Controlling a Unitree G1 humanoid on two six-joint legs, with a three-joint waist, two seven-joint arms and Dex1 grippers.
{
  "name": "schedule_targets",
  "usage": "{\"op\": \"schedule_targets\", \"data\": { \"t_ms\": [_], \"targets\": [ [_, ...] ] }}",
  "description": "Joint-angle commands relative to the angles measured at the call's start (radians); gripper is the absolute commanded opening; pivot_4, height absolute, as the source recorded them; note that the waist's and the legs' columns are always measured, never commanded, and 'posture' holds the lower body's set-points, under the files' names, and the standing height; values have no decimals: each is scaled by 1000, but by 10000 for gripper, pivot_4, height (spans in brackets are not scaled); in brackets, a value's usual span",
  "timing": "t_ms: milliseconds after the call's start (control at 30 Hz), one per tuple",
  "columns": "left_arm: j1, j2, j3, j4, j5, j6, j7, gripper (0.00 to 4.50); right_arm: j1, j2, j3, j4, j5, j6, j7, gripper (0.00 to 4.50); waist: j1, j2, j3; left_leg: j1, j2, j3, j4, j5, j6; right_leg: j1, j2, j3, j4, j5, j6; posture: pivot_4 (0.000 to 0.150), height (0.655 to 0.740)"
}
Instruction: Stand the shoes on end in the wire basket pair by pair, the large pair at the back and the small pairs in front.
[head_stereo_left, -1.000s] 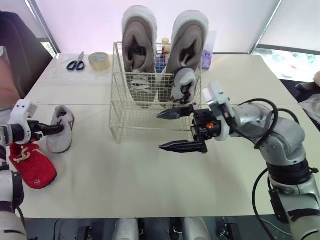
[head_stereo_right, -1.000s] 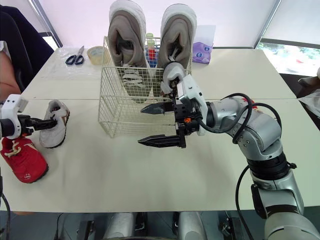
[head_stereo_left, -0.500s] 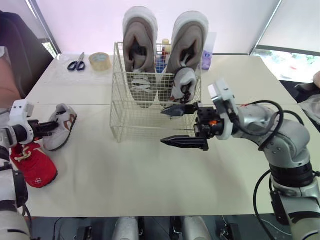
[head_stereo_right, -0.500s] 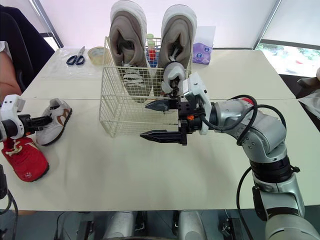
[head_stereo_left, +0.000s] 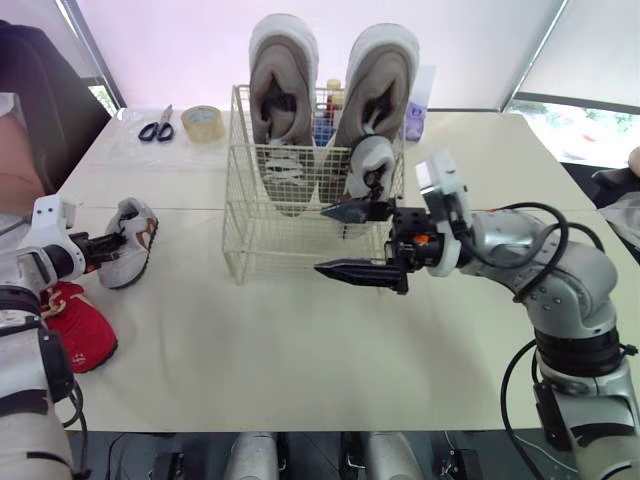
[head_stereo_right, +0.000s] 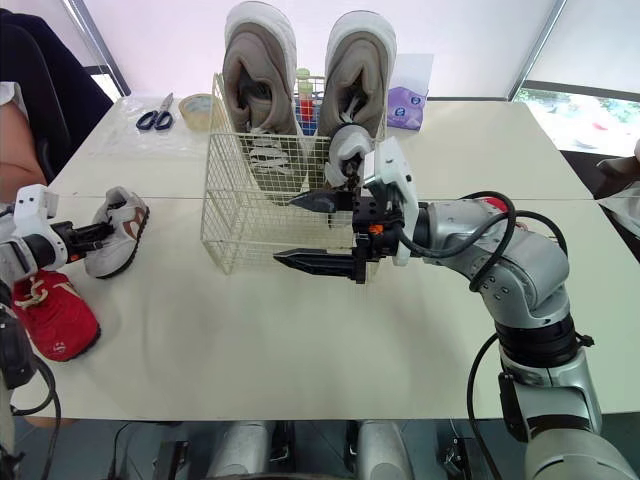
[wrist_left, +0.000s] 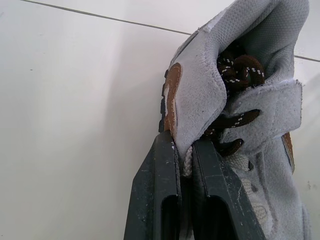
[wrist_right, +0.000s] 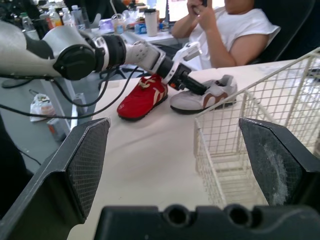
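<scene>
The wire basket (head_stereo_left: 262, 235) stands mid-table with two large grey shoes (head_stereo_left: 282, 75) on end at its back. One small grey shoe (head_stereo_left: 372, 166) stands in front of them on the right side. At the table's left edge, my left gripper (head_stereo_left: 110, 243) is shut on the collar of the other small grey shoe (head_stereo_left: 133, 240), seen close up in the left wrist view as the shoe (wrist_left: 240, 95). A red shoe (head_stereo_left: 78, 335) lies nearer me. My right gripper (head_stereo_left: 322, 240) hangs open in front of the basket, holding nothing.
Scissors (head_stereo_left: 153, 129) and a tape roll (head_stereo_left: 203, 122) lie at the back left. A purple tissue pack (head_stereo_right: 405, 103) and bottles (head_stereo_right: 301, 92) sit behind the basket. A seated person (wrist_right: 225, 25) is beyond the table's left edge.
My left gripper has pulled the small grey shoe a little toward the basket, turning it. My right gripper has risen slightly, still open.
</scene>
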Motion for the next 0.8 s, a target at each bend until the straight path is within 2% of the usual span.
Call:
{"op": "schedule_targets", "data": {
  "t_ms": [33, 367, 700, 800],
  "targets": [
    [-16, -11, 18, 4, -10, -7, 1, 281, 0, 7, -27, -15, 16, -15, -4, 45000, 0, 0, 0, 0, 0, 0, 0, 0, 0, 0, 0, 0, 0, 0, 0, 1500, 7357],
    [-53, -19, 22, -28, -15, -11, 26, 281, -6, 3, -45, 29, 25, -22, 12, 45000, 7, 0, 0, 0, 0, -1, 0, 0, 0, 0, 0, 0, 0, 0, 0, 1500, 7357],
    [-50, -37, 48, -107, -21, -192, 123, 281, -7, 15, -59, 48, 33, -38, 4, 45000, 10, -1, 0, -1, 0, 0, 0, 0, 0, 0, 0, 0, 0, 0, 0, 1500, 7357],
    [-73, -22, 97, -152, -71, -166, 142, 281, -11, 10, -78, 51, 56, -25, -2, 45000, 10, -1, 0, -1, 0, 0, 0, 0, 0, 0, 0, 0, 0, 0, 0, 1500, 7357]
  ]
}}
